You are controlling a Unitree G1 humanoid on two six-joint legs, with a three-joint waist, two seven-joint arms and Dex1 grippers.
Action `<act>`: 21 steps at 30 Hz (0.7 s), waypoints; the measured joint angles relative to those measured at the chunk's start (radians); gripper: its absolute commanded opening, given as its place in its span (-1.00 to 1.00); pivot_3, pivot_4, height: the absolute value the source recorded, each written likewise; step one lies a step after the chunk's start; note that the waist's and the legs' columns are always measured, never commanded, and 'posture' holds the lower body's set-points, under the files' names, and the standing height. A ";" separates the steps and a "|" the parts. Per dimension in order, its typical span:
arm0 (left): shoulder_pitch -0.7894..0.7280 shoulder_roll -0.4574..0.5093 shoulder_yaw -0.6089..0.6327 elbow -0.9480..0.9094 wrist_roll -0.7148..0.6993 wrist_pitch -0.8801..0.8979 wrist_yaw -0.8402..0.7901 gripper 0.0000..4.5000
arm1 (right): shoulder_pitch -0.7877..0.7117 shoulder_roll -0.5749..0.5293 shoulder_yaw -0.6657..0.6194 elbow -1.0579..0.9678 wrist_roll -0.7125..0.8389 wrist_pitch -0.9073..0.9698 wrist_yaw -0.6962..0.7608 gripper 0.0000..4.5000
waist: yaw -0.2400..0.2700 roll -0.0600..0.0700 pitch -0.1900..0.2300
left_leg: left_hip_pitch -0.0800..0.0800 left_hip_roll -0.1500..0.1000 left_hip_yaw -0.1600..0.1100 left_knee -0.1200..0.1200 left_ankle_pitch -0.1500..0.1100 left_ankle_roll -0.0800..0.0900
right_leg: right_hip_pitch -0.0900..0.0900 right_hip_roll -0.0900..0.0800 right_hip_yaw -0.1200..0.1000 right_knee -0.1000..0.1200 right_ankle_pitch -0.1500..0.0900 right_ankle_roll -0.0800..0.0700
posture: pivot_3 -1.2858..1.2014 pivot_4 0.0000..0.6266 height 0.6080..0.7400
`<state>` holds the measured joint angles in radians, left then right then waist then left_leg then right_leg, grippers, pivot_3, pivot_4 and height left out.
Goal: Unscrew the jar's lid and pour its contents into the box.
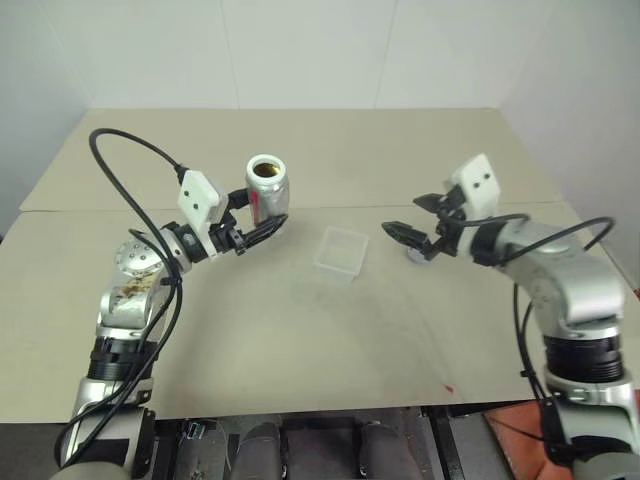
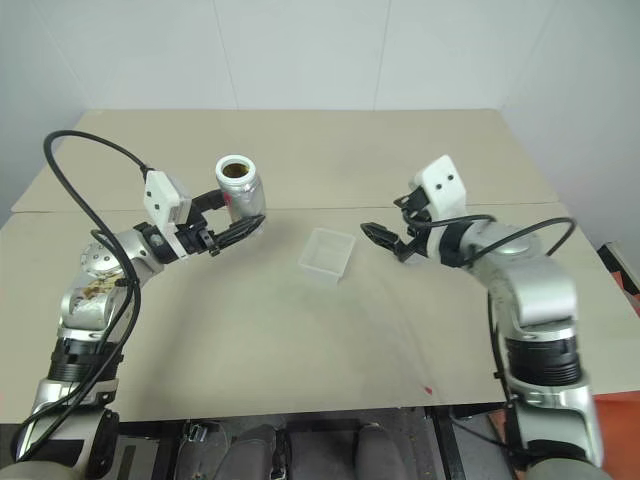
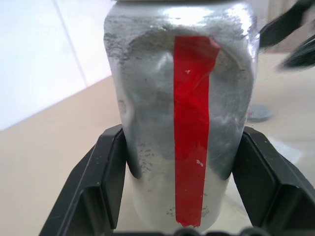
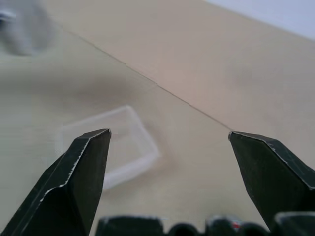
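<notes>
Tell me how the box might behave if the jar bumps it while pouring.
The box looks thin, clear and shallow, so probably light; a bump would likely slide it across the smooth table. Nothing pins it: the right hand is open and apart.

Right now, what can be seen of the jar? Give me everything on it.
The jar is a small cylinder with clouded, grey-smeared walls and a vertical red stripe down its side. Its lid is off: the round mouth is open and faces up, showing a brownish inside. It stands nearly upright, lifted above the table, to the left of the box. The left gripper is shut on its lower body, one black finger on each side. Nothing else touches it.
</notes>
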<state>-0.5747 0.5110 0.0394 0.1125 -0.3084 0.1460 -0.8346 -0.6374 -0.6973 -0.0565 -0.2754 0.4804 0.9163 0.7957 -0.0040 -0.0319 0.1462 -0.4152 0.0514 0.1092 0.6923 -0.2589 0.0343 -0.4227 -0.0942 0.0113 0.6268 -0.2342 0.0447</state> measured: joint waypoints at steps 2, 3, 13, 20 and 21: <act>-0.034 -0.017 -0.030 0.057 0.048 -0.050 0.010 0.24 | -0.013 -0.045 0.005 -0.004 0.038 0.011 0.066 0.98 | 0.004 0.000 0.000 | 0.000 0.000 0.000 0.000 0.000 0.000 | 0.000 0.000 0.000 0.000 0.000 0.000 | 0.03 -0.52 1.00; -0.057 -0.024 -0.048 0.088 0.087 -0.088 0.023 0.24 | -0.017 -0.059 0.007 -0.006 0.049 0.011 0.087 0.98 | 0.005 0.000 0.000 | 0.000 0.000 0.000 0.001 0.000 0.000 | 0.000 0.000 0.000 0.000 0.000 0.000 | 0.03 -0.52 1.00; -0.554 0.135 -0.526 0.577 1.021 -0.908 0.553 0.24 | -0.031 -0.100 0.057 0.005 0.053 0.008 0.149 0.98 | 0.019 -0.001 0.000 | -0.006 -0.001 0.001 0.002 -0.001 0.001 | -0.002 -0.001 -0.001 0.001 0.002 0.003 | 0.03 -0.52 1.00; -0.729 0.100 -0.776 0.711 1.464 -0.949 0.954 0.24 | -0.029 -0.090 0.054 -0.017 0.058 0.009 0.120 0.98 | 0.026 -0.001 0.001 | -0.009 -0.002 0.001 0.004 -0.001 0.002 | -0.004 -0.001 -0.001 0.000 0.003 0.005 | 0.03 -0.52 1.00; -0.737 0.085 -0.792 0.717 1.498 -0.924 0.985 0.24 | -0.029 -0.088 0.050 -0.020 0.065 0.011 0.117 0.98 | 0.027 -0.001 0.001 | -0.009 -0.002 0.001 0.004 -0.001 0.002 | -0.005 -0.002 -0.001 0.001 0.003 0.005 | 0.03 -0.52 1.00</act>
<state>-1.3116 0.5965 -0.7524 0.8292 1.1893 -0.7780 0.1501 -0.6667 -0.7854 -0.0065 -0.2954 0.5454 0.9268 0.9123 0.0230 -0.0328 0.1468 -0.4247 0.0498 0.1105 0.6961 -0.2602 0.0367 -0.4272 -0.0958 0.0100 0.6276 -0.2313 0.0497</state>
